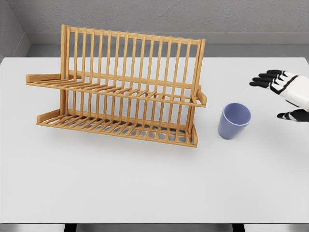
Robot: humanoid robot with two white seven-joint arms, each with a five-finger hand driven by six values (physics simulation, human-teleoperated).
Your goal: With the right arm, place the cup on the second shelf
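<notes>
I see the right hand (286,94) at the right edge, fingers spread, thumb apart below, holding nothing. Blue cup (234,121) stands upright on the white table (145,183), left of the hand and slightly below, not touching it. Wooden two-tier dish rack (120,87) sits further left, just beside the cup. Both shelves bare. Left arm out of view.

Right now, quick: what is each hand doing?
Right hand: open, fingers spread, holding nothing, apart from the blue cup.
Left hand: not in view, cannot be told.
</notes>
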